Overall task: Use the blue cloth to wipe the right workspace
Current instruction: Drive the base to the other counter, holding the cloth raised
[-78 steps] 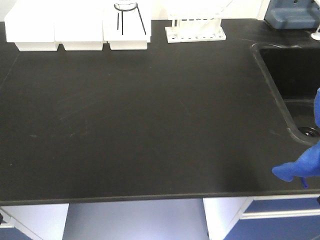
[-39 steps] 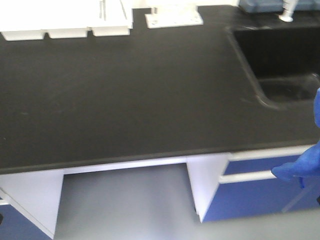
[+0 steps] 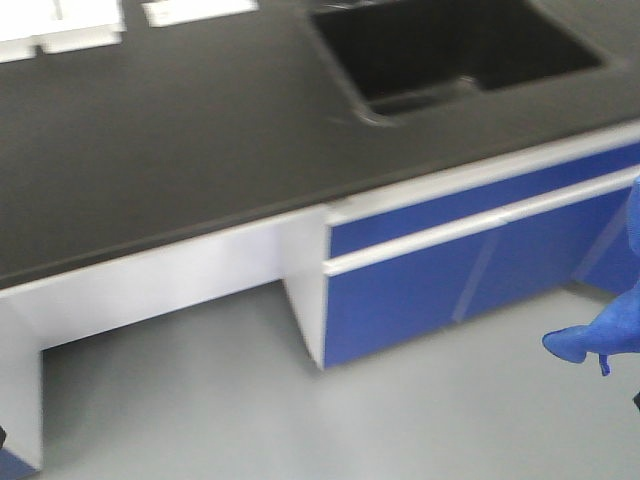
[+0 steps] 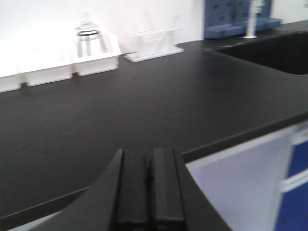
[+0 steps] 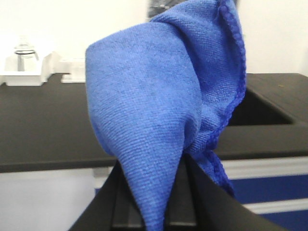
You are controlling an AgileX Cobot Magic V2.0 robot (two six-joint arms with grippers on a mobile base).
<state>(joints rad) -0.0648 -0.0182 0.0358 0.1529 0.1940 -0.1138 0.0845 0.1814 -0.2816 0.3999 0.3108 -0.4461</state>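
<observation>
Exterior front-facing view has swung toward the sink counter; your right gripper pinches the blue cloth, your left gripper is closed and empty. No wiping yet.

- The blue cloth fills the middle of the view, bunched into a loose cone, its darker stitched hem curling down the right side.
- Its lower end is pinched between the two black fingers of the right tool at the near edge; the rest stands up above them.
- Behind it a black bench runs from left to right.
- A sink basin is sunk into the bench on the right.
- White trays stand at the far left edge of the bench against a pale wall, one holding a blurred glass vessel.
- Blue drawer fronts show under the bench on the right, below a white strip.
</observation>
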